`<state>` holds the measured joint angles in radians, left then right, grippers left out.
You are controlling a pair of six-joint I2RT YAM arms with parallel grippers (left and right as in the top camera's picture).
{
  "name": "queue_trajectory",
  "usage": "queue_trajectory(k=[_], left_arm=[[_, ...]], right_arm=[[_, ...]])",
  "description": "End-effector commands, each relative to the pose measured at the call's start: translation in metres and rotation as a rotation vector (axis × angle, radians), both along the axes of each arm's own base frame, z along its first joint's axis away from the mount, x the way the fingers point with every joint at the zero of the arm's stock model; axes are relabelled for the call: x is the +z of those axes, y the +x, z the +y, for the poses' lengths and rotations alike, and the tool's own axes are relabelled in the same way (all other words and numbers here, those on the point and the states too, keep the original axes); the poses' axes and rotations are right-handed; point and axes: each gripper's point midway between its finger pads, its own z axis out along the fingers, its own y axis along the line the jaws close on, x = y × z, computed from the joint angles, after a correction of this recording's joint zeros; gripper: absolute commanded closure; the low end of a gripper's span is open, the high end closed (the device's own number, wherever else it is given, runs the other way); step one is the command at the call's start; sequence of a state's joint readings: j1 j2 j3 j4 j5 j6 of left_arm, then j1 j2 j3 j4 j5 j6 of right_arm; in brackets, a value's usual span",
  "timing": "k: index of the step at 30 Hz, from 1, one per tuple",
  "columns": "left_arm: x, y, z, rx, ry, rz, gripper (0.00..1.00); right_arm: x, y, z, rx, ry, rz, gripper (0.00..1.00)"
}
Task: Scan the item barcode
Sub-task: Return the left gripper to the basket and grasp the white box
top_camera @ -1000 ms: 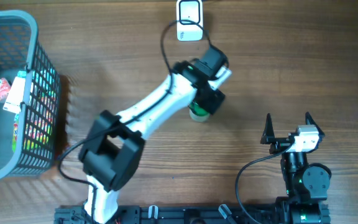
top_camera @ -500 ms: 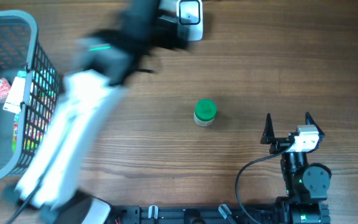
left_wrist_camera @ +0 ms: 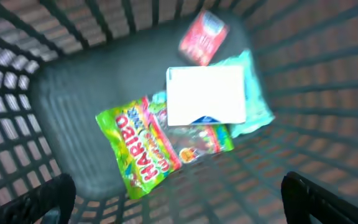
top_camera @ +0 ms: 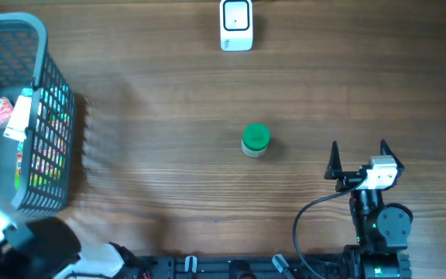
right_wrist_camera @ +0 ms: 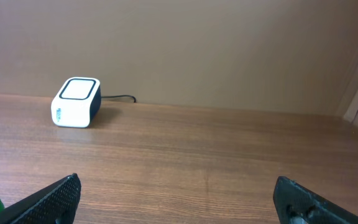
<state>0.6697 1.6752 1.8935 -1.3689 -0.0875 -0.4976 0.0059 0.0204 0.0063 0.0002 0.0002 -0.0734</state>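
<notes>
Jar (top_camera: 255,140), green-lidded, stands upright on the table (top_camera: 161,101), alone near its middle, below the scanner (top_camera: 236,25) and well apart from it. No claw touches it. Its barcode cannot be made out in any view, and I cannot tell whether it has been scanned; standing clear of the basket (top_camera: 53,139), it reads as an item taken out for handling. The scanner sits at the far edge with its pale face turned up, presumably so that a label can be passed over it from above. The right gripper (top_camera: 358,159) is held well above the table at the near right, fingers spread wide with nothing between them; its camera looks level across the table toward the scanner, and only a green sliver of the jar shows at the left edge of that view. It appears parked out of the way. The left gripper (left_wrist_camera: 179,199) hangs over the basket at the far left, also spread wide and empty, its camera looking straight down inside. On the basket floor lie a Haribo bag (left_wrist_camera: 142,152), a white box (left_wrist_camera: 206,95) overlapping it, a red packet (left_wrist_camera: 202,38) and a teal packet (left_wrist_camera: 253,106). My judgement is that the wide opening is readiness to pick another item, the box being uppermost and easiest to reach.
</notes>
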Motion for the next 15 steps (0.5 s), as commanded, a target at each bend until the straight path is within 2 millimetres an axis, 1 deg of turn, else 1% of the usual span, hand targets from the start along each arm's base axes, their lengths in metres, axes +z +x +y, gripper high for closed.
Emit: queue_trajectory(k=[1,2,4,6,7,9,10,13,15], left_arm=[[-0.064,0.009,0.005,-0.027,-0.094,0.109,0.0],[-0.077,0.014,0.004,-0.036,-0.125,0.11,0.0],[-0.102,0.033,-0.006,-0.073,-0.219,0.057,0.0],[-0.117,0.041,-0.01,-0.077,-0.256,0.036,0.0],[-0.123,0.044,-0.008,-0.101,-0.244,0.037,0.0],[-0.126,0.049,-0.007,-0.236,-0.186,0.057,0.0],[-0.126,0.048,-0.001,-0.278,-0.141,0.083,0.0],[-0.128,0.043,0.014,-0.258,-0.068,0.135,0.0],[-0.135,0.045,0.014,-0.343,-0.056,0.168,0.0]], right_arm=[[0.002,0.0,0.002,0.011,-0.005,-0.011,0.01],[0.002,0.0,0.002,0.011,-0.005,-0.01,0.0],[0.002,0.0,0.002,0.011,-0.005,-0.01,0.0],[0.002,0.0,0.002,0.011,-0.005,-0.011,0.0],[0.002,0.0,0.002,0.012,-0.005,-0.01,0.0],[0.002,0.0,0.002,0.011,-0.005,-0.01,0.0],[0.002,0.0,0.002,0.012,-0.005,-0.01,0.0],[0.002,0.0,0.002,0.011,-0.004,-0.01,0.0],[0.002,0.0,0.002,0.012,-0.005,-0.011,0.0]])
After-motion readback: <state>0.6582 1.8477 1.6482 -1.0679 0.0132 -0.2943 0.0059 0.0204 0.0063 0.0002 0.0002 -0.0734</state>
